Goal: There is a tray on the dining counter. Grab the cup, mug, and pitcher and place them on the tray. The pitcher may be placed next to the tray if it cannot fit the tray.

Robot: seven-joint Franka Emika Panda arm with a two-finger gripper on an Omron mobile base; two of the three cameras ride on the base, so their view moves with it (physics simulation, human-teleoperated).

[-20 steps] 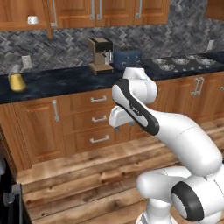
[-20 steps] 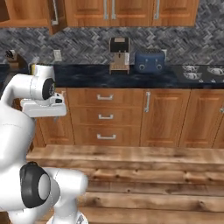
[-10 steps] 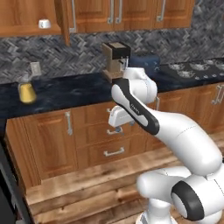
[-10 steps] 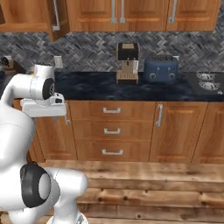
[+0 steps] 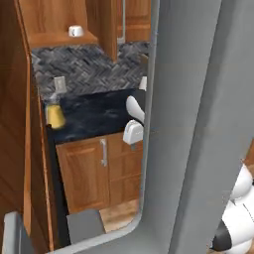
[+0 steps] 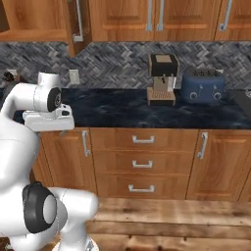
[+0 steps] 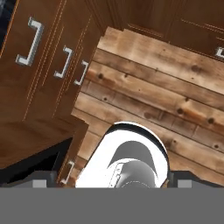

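Gripper (image 7: 111,183): fingers spread wide, holding nothing, aimed down at the wooden floor (image 7: 175,87).
Pitcher (image 5: 55,115): blurred, yellow inside, upright on the black wall counter (image 5: 99,119), well apart from the gripper.

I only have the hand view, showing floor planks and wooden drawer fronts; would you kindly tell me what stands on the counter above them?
Observer: In the right base view, a brown-and-black coffee machine stands on the black wall counter.
Operator: Is anything beside it?
Observer: A blue metal toaster sits just to its right.
Operator: And the left base view?
Observer: A blurred yellow vessel, perhaps the pitcher, stands on that counter near a wooden side panel.
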